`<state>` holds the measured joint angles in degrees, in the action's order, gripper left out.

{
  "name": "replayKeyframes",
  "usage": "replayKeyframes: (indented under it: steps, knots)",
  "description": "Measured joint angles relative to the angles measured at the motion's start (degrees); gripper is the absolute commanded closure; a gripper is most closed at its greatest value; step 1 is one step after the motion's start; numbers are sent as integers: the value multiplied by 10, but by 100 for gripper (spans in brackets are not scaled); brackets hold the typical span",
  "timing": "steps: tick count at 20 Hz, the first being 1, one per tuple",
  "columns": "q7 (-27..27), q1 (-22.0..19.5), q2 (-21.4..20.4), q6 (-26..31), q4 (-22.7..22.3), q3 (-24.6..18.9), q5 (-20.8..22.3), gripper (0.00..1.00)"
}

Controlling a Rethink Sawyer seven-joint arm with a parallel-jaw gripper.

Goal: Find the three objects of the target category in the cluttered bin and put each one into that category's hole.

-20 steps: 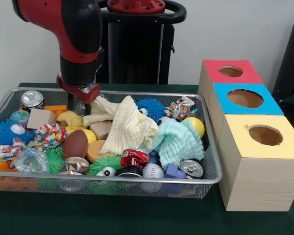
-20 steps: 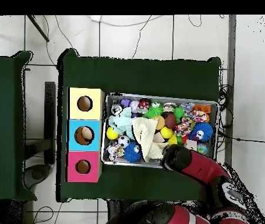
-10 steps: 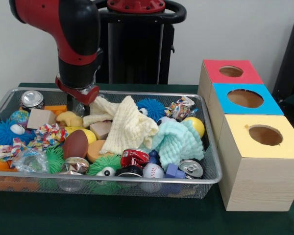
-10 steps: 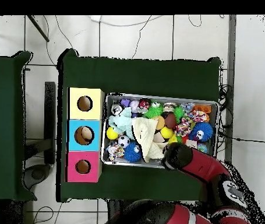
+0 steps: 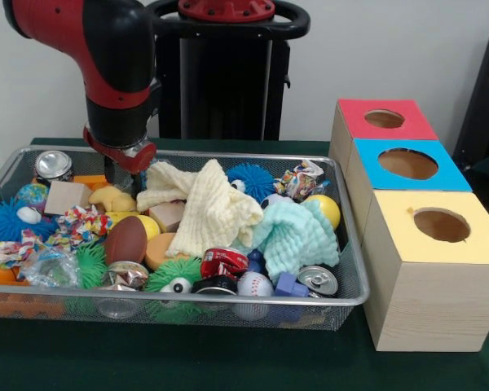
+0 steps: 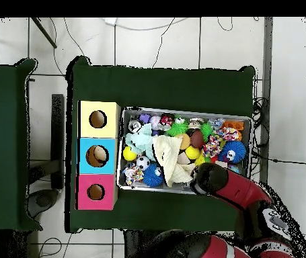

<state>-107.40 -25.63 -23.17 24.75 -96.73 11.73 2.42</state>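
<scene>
over the bin's (image 5: 352, 295) far corner, gripper (image 5: 121, 175) low beside yellow cloth (image 5: 208, 204), jaws' opening hidden, cannot tell

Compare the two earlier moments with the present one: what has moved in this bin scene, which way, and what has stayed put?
Only the arm moved: in the front view it has slid left along the far side of the bin, its gripper low beside the yellow cloth. Nothing visibly gripped or released. The cloth, the mint cloth, the cans, balls and the three boxes lie as before.
</scene>
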Motion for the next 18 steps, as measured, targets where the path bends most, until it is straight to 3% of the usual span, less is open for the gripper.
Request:
replayKeyframes:
  steps: [18]
  knots:
    - [0, -2, 7, 1, 2, -1, 0, 0]
